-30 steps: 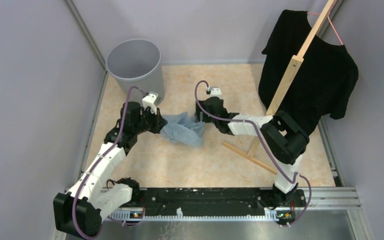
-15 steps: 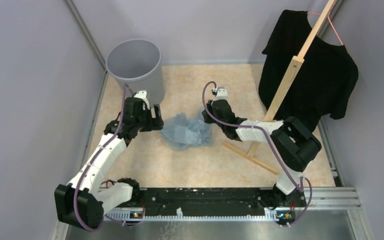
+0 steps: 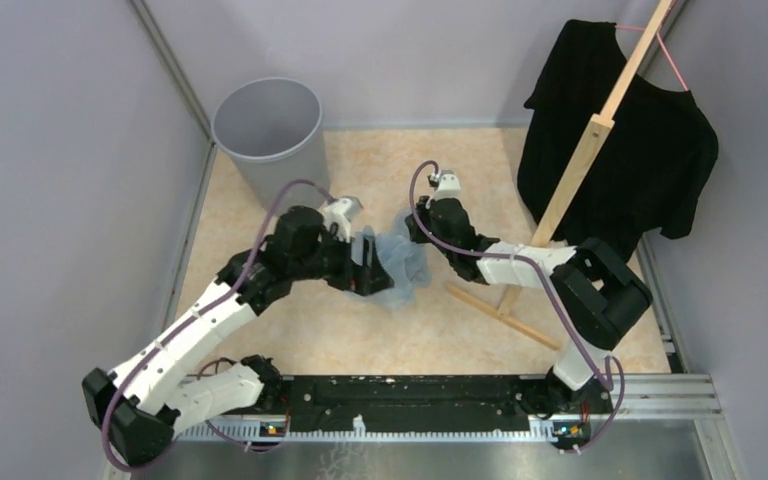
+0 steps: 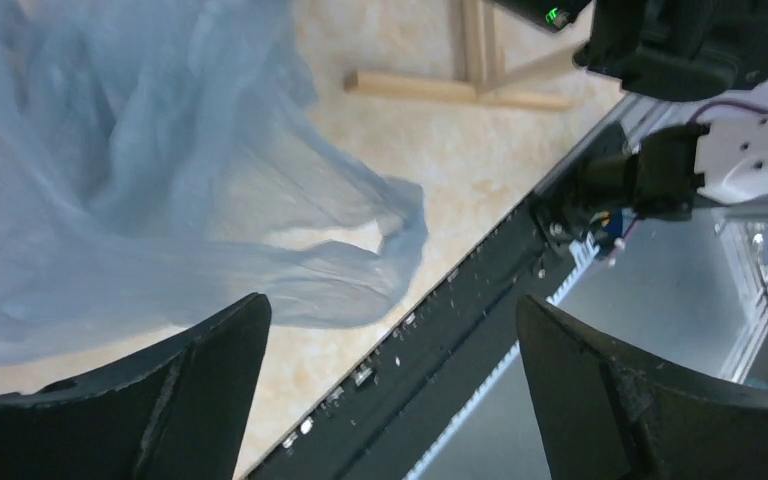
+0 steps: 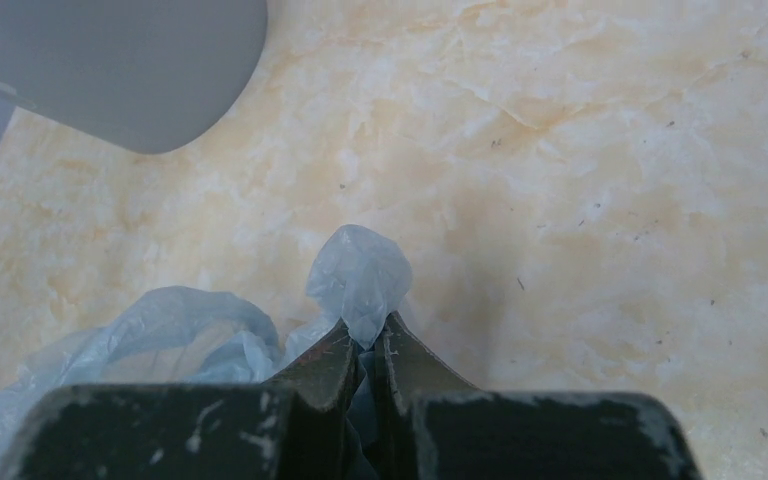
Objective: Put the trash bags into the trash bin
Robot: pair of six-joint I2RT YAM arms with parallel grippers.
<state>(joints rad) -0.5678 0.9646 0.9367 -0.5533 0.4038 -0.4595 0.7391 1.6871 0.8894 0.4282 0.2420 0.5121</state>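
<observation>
Marbled beige table (image 3: 440, 170) lies under crinkly, see-through pale blue trash bags (image 3: 397, 262); the right gripper (image 5: 365, 345) pinches a tuft, the left gripper (image 4: 388, 305) gapes wide.

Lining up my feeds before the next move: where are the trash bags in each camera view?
Top external: trash bags near the frame's centre, on the beige marbled tabletop.
Left wrist: filling the upper left, beside the open left gripper.
Right wrist: bottom centre and lower left, a tuft pinched in the right gripper.
Shared landmark: that tabletop, under the bags in all three.
</observation>
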